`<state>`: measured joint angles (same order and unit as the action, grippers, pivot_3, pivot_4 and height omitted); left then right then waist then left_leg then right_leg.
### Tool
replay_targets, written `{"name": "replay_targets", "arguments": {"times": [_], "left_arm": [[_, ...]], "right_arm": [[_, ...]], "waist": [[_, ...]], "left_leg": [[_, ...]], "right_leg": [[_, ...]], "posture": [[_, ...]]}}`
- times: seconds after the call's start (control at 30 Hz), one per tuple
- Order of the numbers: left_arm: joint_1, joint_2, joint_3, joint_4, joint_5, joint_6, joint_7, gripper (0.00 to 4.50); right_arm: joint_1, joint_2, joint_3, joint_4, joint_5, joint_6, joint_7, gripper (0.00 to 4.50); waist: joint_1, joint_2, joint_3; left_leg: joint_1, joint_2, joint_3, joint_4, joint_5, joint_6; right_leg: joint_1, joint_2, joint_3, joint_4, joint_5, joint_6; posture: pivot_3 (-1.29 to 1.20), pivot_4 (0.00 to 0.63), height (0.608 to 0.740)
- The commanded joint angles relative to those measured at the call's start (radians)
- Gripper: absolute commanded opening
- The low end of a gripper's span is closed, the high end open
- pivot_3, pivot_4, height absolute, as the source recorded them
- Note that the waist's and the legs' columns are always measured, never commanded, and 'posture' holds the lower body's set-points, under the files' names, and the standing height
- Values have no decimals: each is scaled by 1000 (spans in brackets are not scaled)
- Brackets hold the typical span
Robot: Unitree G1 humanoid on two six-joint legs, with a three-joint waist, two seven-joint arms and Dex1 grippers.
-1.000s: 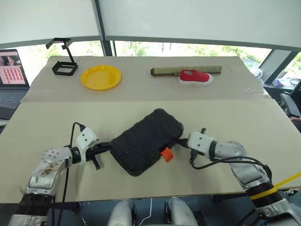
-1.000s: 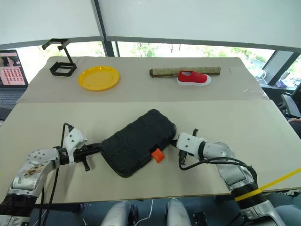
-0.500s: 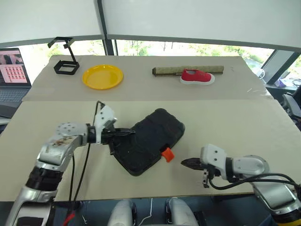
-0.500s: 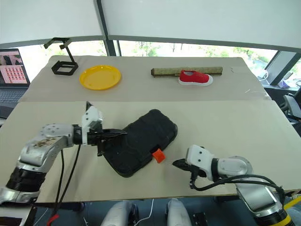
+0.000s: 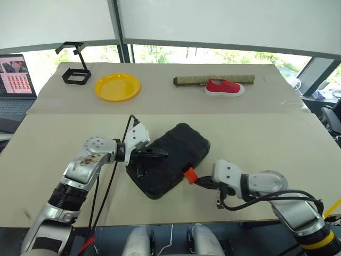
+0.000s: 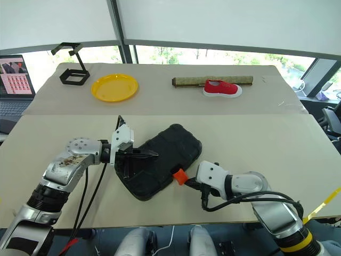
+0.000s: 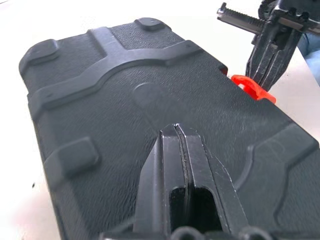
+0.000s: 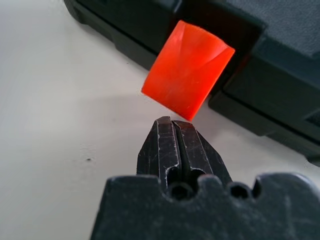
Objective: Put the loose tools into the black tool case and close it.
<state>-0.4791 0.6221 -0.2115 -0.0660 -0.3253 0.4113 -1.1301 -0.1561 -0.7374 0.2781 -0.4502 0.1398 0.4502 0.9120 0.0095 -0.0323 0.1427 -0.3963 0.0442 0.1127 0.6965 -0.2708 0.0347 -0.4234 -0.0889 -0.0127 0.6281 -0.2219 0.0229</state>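
Note:
The black tool case [image 5: 184,146] lies shut and slanted on the near table, its orange latch [image 5: 188,175] sticking out from the front edge. My left gripper [image 5: 162,154] is shut and points right, its tips low over the lid's middle [image 7: 176,127]; whether they touch it I cannot tell. My right gripper [image 5: 198,181] is shut on nothing, its tips [image 8: 172,122] just short of the latch [image 8: 187,70] and slightly below it. The left wrist view shows the right gripper [image 7: 265,75] beside the latch [image 7: 252,87]. The loose tools are out of view.
On the far table stand a yellow plate [image 5: 117,87], a black wire-frame stand [image 5: 74,69], a red shoe [image 5: 225,86] and a long bar [image 5: 212,80]. A laptop [image 5: 16,85] sits at the far left. Bare tabletop surrounds the case.
My left gripper moved right, from the case's left end to over the lid. My right gripper drew back from the case's right end, then came in to the orange latch.

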Motion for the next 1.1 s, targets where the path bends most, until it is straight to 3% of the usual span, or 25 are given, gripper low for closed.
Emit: {"name": "replay_targets", "arguments": {"times": [0.03, 0.33, 0.6, 0.7, 0.93, 1.1], "left_arm": [[25, 2, -24, 7, 24, -3, -5, 0], [45, -16, -49, 17, 45, -16, 6, 0], [56, -34, -64, 45, 67, -31, 12, 0], [57, -41, -67, 61, 76, -38, 14, 0], [50, -44, -64, 99, 92, -59, 9, 0], [43, -45, -65, 116, 98, -67, 3, 0]], "right_arm": [[-51, 13, 13, -4, 0, 13, 8, 22], [-156, 48, 82, 48, -30, 62, 19, 22], [-204, 139, 94, 100, -67, 187, -59, 22], [-178, 129, 90, 100, -92, 167, -72, 22], [-25, 56, -38, -36, 21, 142, -10, 22], [-10, 58, -51, -51, 45, 143, -21, 22]], "waist": [[0, 0, 0], [-4, 0, 0], [-10, 0, -1], [-15, 1, -2], [-6, 4, -5], [-6, 6, -7]], "left_leg": [[0, 0, 0, 0, 0, 0], [1, 0, 0, 0, 0, 0], [3, 1, 0, 0, 0, 0], [6, 2, 0, 0, 1, -1], [6, 2, 0, -1, 1, -1], [7, 1, 1, -1, 1, -1]], "right_leg": [[0, 0, 0, 0, 0, 0], [0, 0, 0, 1, 0, 0], [2, 0, 1, 1, 0, -1], [4, 1, 1, 2, 1, -2], [4, 0, 1, 2, 1, -1], [4, 0, 2, 2, 0, -1]], "posture": [[0, 150, 740], [0, 150, 740], [0, 150, 740], [0, 150, 740], [0, 150, 740], [0, 150, 740]]}}
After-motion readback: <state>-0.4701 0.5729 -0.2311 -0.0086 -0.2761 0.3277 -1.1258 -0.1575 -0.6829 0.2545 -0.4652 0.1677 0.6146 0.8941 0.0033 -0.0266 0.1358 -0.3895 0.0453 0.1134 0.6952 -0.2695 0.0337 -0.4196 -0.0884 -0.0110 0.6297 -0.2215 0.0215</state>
